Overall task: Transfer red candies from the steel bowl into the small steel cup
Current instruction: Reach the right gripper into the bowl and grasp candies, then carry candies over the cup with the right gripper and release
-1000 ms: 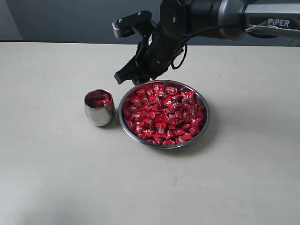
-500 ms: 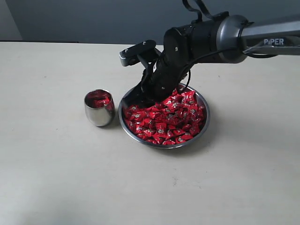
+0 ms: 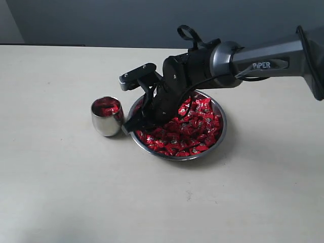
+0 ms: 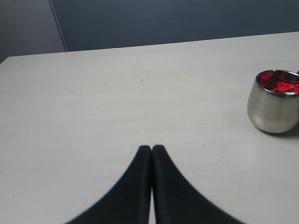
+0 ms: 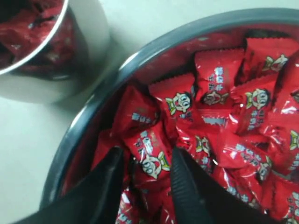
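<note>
Pale beige table (image 3: 61,192): fills the exterior view below a dark wall.

Dark grey right arm (image 3: 253,63): enters from the right edge and slopes down to centre frame.

Wide shallow shiny steel bowl (image 3: 224,126): centre of frame, heaped with candies.

Small rounded polished steel cup (image 3: 107,117): upright just left of the bowl, close but not touching, some red wrappers inside.

Shiny red-wrapped candies (image 3: 195,126): most are in the bowl.

Right gripper (image 3: 140,123): tips lowered into the bowl's left side, nearest the cup. Black fingers (image 5: 110,177) part-way spread, one candy (image 5: 152,158) between them, not clamped.

Left gripper (image 4: 152,149): fingers pressed together, holding nothing, over bare table.
</note>
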Robot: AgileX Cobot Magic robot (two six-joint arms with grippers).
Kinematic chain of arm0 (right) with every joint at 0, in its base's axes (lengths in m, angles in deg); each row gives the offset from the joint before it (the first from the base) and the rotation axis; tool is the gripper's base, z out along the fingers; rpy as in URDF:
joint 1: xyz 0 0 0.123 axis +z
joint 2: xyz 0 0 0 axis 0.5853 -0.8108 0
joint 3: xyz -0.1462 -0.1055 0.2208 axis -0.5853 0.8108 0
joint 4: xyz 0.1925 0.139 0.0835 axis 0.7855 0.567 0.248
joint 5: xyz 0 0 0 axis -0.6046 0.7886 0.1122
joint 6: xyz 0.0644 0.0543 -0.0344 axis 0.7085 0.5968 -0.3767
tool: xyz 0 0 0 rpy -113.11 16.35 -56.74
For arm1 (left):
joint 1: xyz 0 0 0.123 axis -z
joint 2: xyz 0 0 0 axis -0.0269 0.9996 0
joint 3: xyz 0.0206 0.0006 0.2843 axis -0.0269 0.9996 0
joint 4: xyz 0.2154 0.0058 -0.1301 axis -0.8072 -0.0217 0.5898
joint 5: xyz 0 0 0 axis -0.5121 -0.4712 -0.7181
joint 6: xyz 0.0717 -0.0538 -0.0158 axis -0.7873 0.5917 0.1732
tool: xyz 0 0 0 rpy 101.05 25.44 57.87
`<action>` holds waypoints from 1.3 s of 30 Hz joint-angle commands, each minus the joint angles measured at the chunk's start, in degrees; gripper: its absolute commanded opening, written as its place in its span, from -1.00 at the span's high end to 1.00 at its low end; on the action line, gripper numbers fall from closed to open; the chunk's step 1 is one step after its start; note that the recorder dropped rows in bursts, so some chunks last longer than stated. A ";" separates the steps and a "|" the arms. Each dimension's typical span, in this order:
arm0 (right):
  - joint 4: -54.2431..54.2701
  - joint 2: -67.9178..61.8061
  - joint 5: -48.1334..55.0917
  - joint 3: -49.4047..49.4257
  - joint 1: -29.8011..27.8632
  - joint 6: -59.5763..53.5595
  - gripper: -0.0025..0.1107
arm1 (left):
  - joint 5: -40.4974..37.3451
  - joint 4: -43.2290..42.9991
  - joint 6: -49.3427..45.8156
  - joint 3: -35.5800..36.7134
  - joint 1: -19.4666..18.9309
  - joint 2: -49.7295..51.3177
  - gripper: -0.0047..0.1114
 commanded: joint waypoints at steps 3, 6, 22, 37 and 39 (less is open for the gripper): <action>-0.06 -0.21 -1.12 0.12 -0.02 -0.48 0.87 | 0.31 -0.11 0.09 -0.48 0.46 -0.27 0.91; -0.06 0.71 -1.12 0.12 -0.02 -0.48 0.95 | 0.31 -0.11 0.09 -0.48 0.46 -0.27 0.91; -0.98 -0.47 0.14 0.12 -0.02 -0.48 0.22 | 0.31 -0.11 0.09 -0.48 0.46 -0.27 0.91; -2.63 6.84 1.51 0.12 -0.02 -0.22 0.95 | 0.31 -0.11 0.09 -0.48 0.46 -0.27 0.91; -2.63 7.98 1.66 0.12 -0.02 -0.22 0.95 | 0.31 -0.11 0.09 -0.48 0.46 -0.27 0.91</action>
